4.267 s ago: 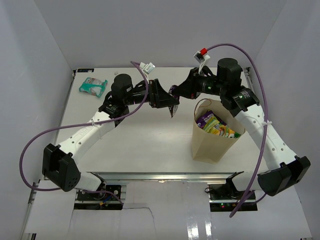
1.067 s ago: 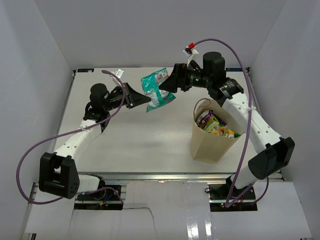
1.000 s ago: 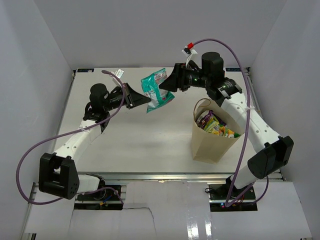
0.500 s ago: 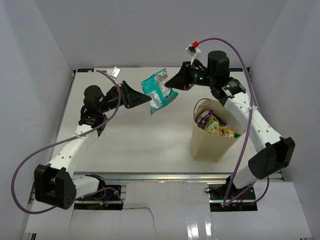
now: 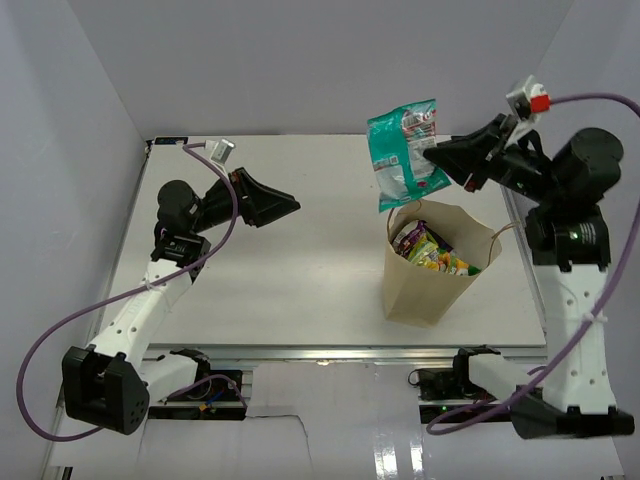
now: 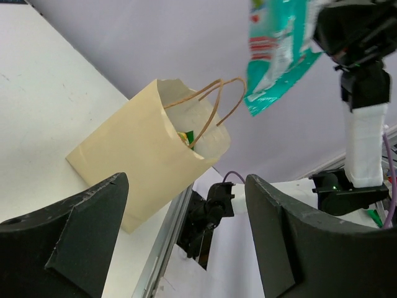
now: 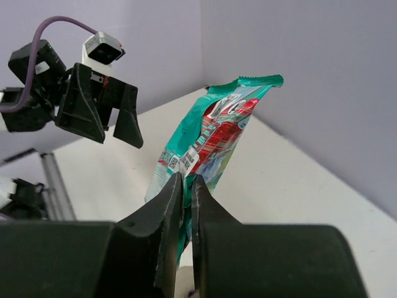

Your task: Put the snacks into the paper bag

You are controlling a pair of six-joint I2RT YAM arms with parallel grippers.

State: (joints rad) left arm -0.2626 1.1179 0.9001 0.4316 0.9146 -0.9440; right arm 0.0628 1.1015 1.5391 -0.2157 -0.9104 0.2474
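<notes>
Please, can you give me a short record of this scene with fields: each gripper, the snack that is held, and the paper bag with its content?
left gripper: open, empty, raised over the table
right gripper: shut on the teal-white bag
teal-white bag: hanging in the air above the mouth of the paper bag, not yet inside
paper bag: upright, mouth open, standing on the table
inside paper bag: packets, green and yellow visible
</notes>
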